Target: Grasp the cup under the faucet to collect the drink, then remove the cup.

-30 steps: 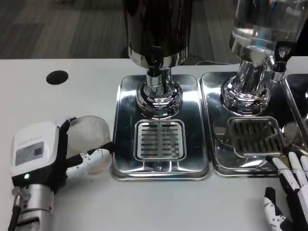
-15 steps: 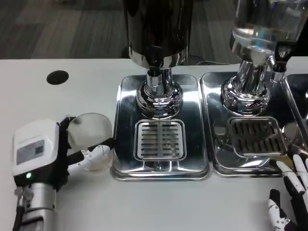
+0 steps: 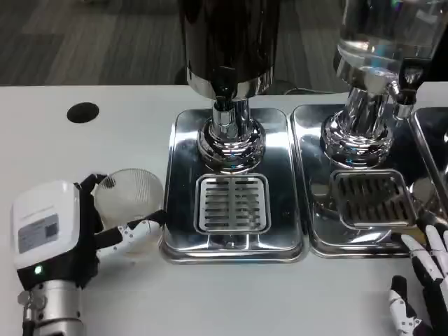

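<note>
A clear ribbed plastic cup (image 3: 130,197) sits in my left hand (image 3: 49,234) on the white table, just left of the steel drip tray (image 3: 183,231). My thumb (image 3: 133,231) crosses its front and the other fingers curl behind it. The cup looks tilted, with its mouth toward the camera. The dark dispenser's faucet (image 3: 224,89) hangs over the tray's grate (image 3: 232,203), about a cup's width to the right of the cup. My right hand (image 3: 424,287) lies at the bottom right with its fingers apart, holding nothing.
A second dispenser (image 3: 378,42) with clear liquid stands on its own tray (image 3: 315,210) at the right, its tap (image 3: 406,91) over another grate. A round dark hole (image 3: 83,112) marks the table at the back left. The table's edge runs behind the dispensers.
My left hand has drawn slightly down and to the left with the cup in it. My right hand has barely moved.
</note>
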